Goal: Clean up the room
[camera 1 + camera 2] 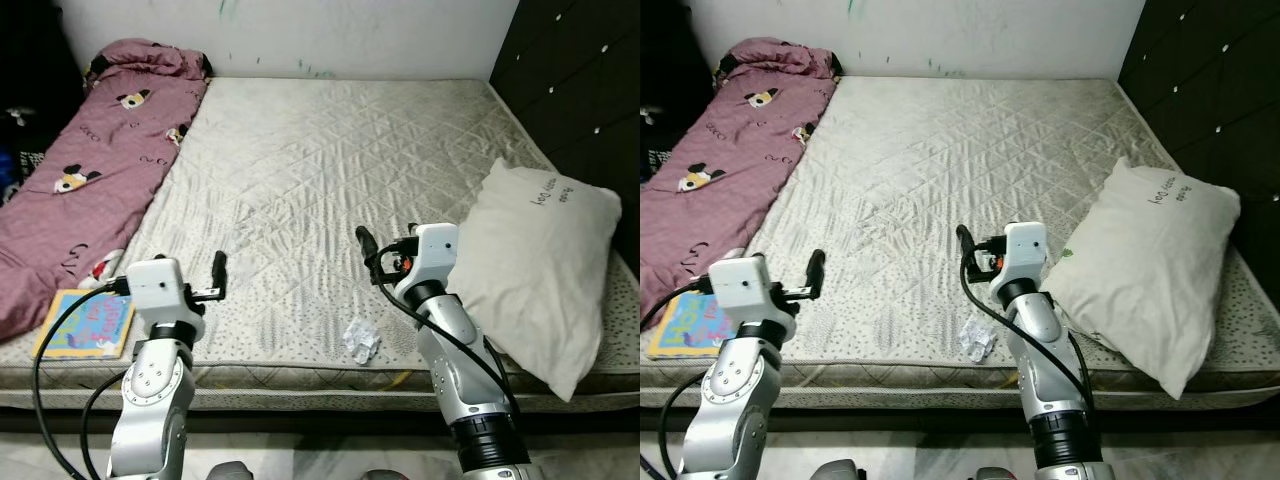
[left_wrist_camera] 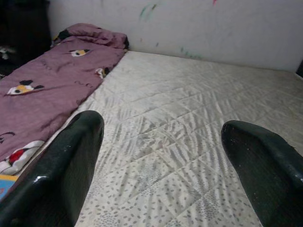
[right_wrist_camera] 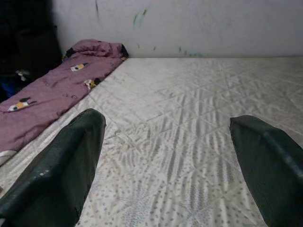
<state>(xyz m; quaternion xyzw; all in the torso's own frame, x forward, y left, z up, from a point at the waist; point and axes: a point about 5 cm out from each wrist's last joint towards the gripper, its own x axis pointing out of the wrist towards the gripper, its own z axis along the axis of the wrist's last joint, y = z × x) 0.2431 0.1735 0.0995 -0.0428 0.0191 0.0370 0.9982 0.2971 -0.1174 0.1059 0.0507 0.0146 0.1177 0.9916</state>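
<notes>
The wrapper (image 1: 360, 340) lies crumpled at the bed's (image 1: 330, 180) near edge, just near-left of the right pincer (image 1: 366, 245), nearer than the left pincer (image 1: 218, 272); both gape apart.

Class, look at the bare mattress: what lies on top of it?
On the mattress: a maroon blanket, a white pillow, a colourful book and crumpled paper. Anything beneath blanket or pillow is hidden.

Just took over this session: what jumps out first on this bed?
A bare quilted mattress fills the scene, with a maroon dog-print blanket along its left side and a white pillow at its right edge. At the near edge lie a crumpled white wrapper and a colourful book. Both grippers, left and right, hover open over the mattress.
</notes>
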